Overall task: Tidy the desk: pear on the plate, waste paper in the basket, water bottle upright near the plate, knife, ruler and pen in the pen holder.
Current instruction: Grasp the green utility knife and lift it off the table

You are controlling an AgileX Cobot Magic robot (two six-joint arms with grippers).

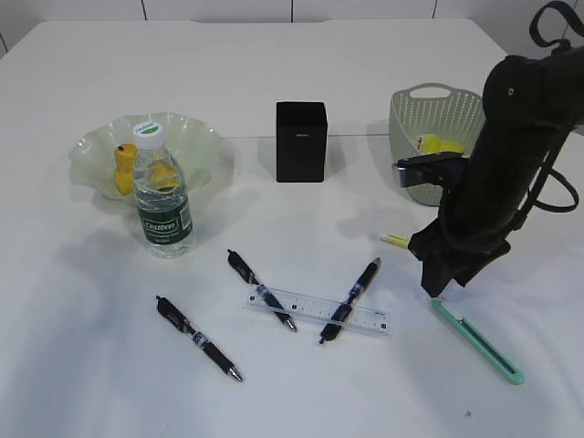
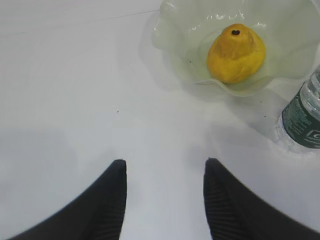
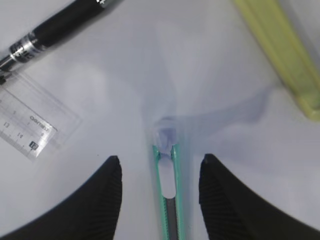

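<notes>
Your right gripper (image 3: pixel 160 172) straddles the knife (image 3: pixel 169 200), fingers apart, empty. It lies flat on the surface (image 1: pixel 365 401): thin, stiff, slippery; pinch its sides mid-handle. Left fingers (image 2: pixel 112 200) open too.

Pear (image 2: pixel 235 54) on plate (image 2: pixel 280 30); water bottle (image 1: pixel 162 196) upright beside it.

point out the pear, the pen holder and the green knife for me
pear (image 2: pixel 236 54), left wrist view, middle of its yellow body
pen holder (image 1: pixel 301 141), exterior view, centre of its black front face
knife (image 1: pixel 478 341), exterior view, midway along its green handle
</notes>
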